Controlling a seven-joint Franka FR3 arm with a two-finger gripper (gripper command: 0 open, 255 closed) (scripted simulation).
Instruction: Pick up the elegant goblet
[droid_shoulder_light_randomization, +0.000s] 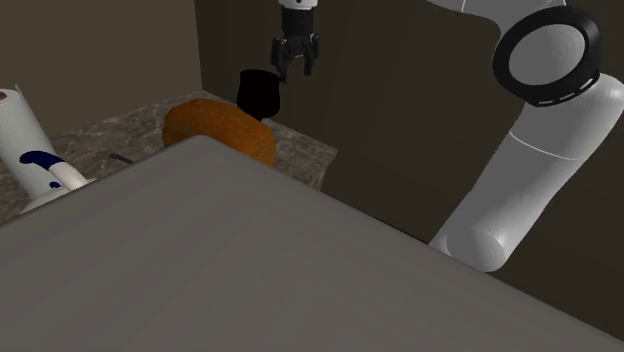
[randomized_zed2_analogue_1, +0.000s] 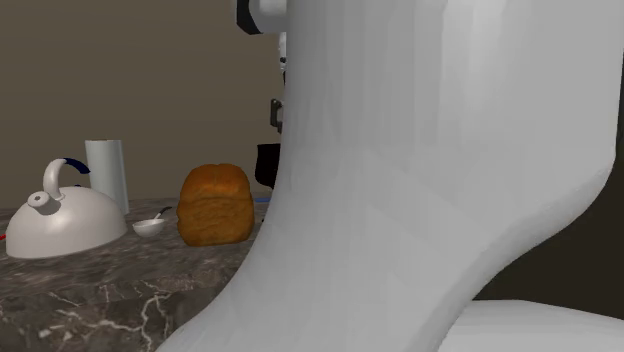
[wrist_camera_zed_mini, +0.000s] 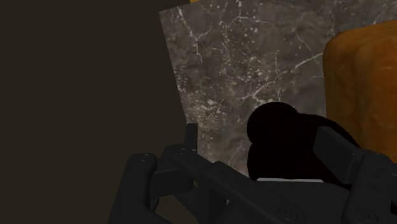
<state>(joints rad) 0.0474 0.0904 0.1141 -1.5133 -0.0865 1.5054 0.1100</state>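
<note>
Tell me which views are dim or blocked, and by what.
Shoulder view: dim, the grey stand covers the foreground, and the black goblet barely stands out from the dark wall. Second exterior view: the white arm hides most of the goblet. Wrist view: dim, goblet and gripper merge in black.

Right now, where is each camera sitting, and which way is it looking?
Shoulder view: beside the stand, looking down toward the marble counter; the white arm and the open fingers above the black goblet show.
Second exterior view: low by the counter, looking across at the kettle and bread loaf; a big arm link covers its right.
Wrist view: on the hand, looking along the fingers at the goblet.
All three share the goblet and bread loaf.
</note>
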